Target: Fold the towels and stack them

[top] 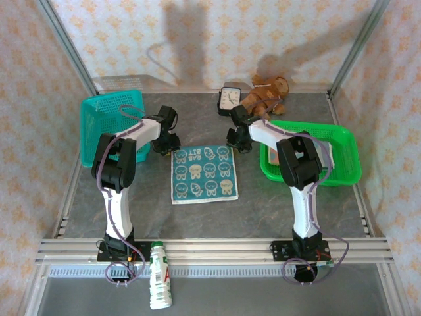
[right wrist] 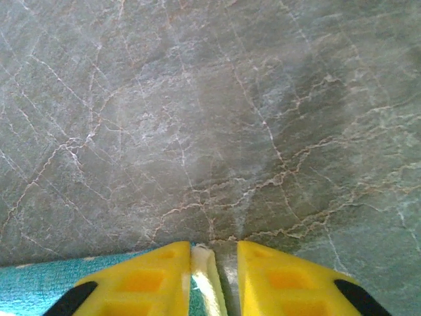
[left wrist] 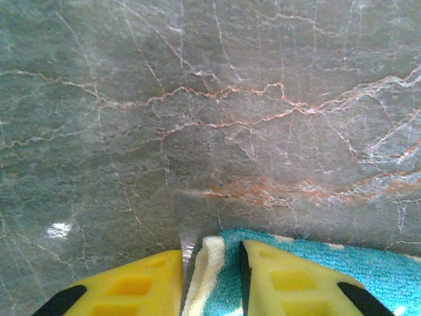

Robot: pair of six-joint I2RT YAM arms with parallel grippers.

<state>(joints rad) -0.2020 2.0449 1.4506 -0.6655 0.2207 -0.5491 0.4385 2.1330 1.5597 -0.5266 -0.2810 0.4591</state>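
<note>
My left gripper [left wrist: 210,260] and right gripper [right wrist: 214,253], both narrow, are closing on the towel's [top: 204,172] upper corners; I'd lift evenly, then fold toward frame bottom.

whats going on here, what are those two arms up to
One teal towel with bunny heads lies spread flat on the table. The left pincer and the right pincer are each closing on one of its far corners, low at the table. No fold has been made yet.
</note>
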